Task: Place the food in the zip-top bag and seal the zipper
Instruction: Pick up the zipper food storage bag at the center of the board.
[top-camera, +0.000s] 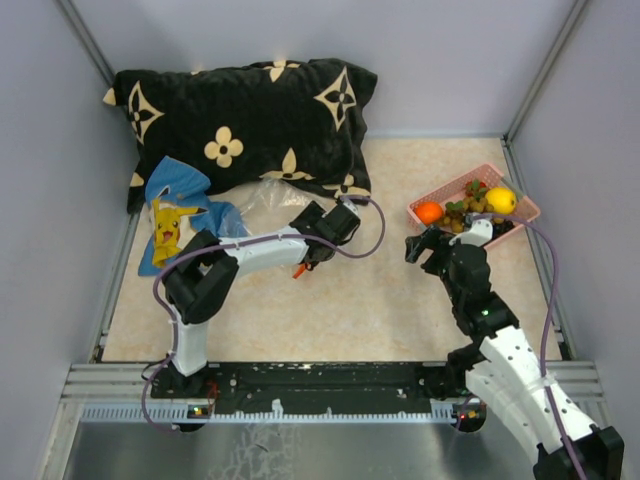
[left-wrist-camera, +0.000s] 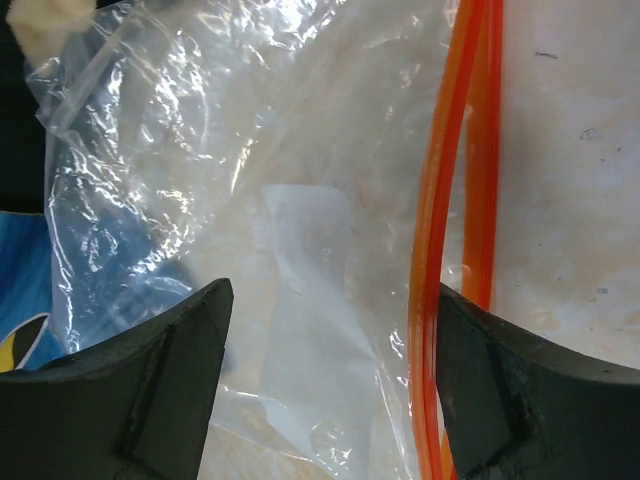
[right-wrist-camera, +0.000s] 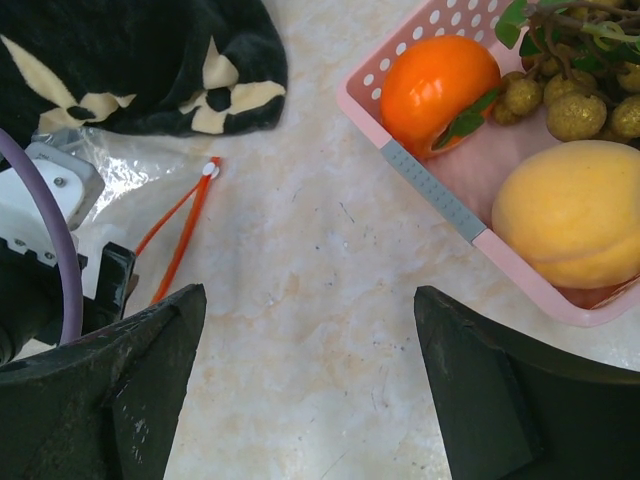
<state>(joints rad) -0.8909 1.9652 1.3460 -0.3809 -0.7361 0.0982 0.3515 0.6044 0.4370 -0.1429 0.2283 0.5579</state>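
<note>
Toy fruit sits in the pink basket (top-camera: 455, 188) at the table's far right, while the zip-top bag (top-camera: 270, 195) lies flat at the left, well apart from it.

The basket holds a yellow lemon (right-wrist-camera: 575, 215), an orange citrus (right-wrist-camera: 435, 80) and a cluster of brownish balls (right-wrist-camera: 575, 115) with green leaves. The left gripper (left-wrist-camera: 335, 295) hangs over the bag with its fingers spread wide. The zipper (left-wrist-camera: 440, 200) runs just beside its right-hand finger, its two orange-red strips seemingly parted. The right gripper (right-wrist-camera: 310, 300), jaws wide and holding nothing, hovers over bare marbled tabletop (right-wrist-camera: 320, 250) between bag and basket. The bag's far edge meets a black flowered pillow (top-camera: 250, 120) and a blue cartoon cloth (top-camera: 180, 205).
</note>
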